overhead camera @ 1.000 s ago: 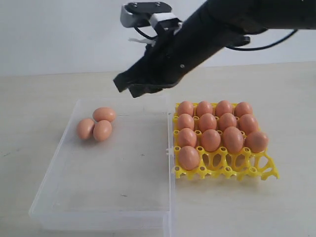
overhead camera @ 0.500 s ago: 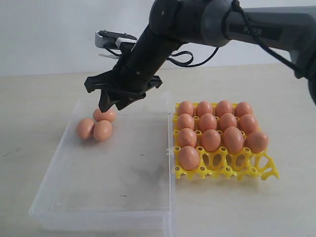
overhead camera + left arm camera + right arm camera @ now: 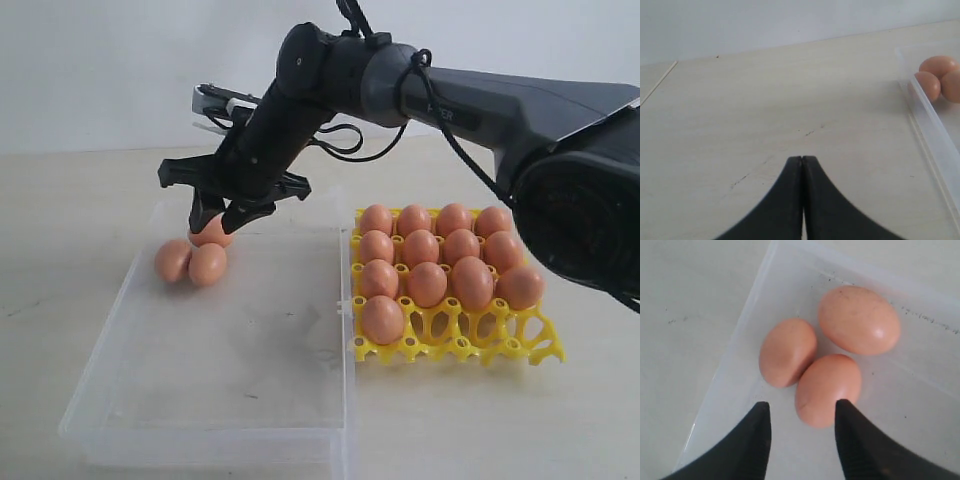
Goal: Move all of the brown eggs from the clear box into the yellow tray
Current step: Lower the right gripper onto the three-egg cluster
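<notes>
- Right gripper (image 3: 218,220): jaws apart, above three eggs (image 3: 207,265) in box (image 3: 205,445), far-left corner.
- Nearest egg (image 3: 828,389): just ahead of the gap, long axis slanted across it.
- Left gripper (image 3: 802,161): closed, outside box, farther off.

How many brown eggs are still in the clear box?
3 brown eggs, clustered in the far left corner of the clear box: one by the wall, one beside it, one behind, under the open right gripper. None seem hidden.
</notes>
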Controlling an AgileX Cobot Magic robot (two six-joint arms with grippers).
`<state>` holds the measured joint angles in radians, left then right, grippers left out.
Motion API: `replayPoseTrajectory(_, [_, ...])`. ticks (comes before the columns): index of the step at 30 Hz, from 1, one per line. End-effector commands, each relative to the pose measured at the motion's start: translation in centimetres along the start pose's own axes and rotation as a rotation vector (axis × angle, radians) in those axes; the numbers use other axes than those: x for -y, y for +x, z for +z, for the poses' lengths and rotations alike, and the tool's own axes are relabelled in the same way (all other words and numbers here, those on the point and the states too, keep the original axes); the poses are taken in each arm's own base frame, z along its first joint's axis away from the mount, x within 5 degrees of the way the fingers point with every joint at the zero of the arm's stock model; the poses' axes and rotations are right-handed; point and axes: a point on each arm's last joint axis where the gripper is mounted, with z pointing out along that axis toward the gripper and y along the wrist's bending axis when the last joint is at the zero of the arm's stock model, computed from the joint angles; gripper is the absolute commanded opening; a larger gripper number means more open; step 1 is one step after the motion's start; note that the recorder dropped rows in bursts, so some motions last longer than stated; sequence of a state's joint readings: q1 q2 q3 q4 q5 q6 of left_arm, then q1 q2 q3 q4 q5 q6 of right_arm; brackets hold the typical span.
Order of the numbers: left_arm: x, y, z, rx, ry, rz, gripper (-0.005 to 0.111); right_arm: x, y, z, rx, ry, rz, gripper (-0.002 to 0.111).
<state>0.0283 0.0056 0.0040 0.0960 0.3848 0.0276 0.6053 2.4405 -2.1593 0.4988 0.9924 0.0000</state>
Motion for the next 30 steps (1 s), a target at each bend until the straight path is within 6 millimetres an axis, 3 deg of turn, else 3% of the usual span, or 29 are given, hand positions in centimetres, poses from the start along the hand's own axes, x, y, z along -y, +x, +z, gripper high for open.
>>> replayPoseTrajectory(1, [0.0, -0.2, -0.1, 0.016, -0.003, -0.007, 0.000, 0.1, -0.2, 0.4, 0.000, -0.009, 0.015, 0.050])
replayPoseTrajectory(19, [0.0, -0.2, -0.1, 0.016, -0.003, -0.007, 0.000, 1.8, -0.1, 3.8, 0.045, -0.012, 0.083, 0.052])
replayPoseTrajectory(24, [0.0, -0.2, -0.1, 0.016, -0.003, -0.007, 0.000, 2.2, -0.1, 4.6, 0.054, -0.009, 0.093, 0.062])
replayPoseTrajectory(30, [0.0, -0.2, -0.1, 0.016, -0.003, -0.007, 0.000, 2.7, 0.1, 5.4, 0.056, -0.005, 0.098, 0.062])
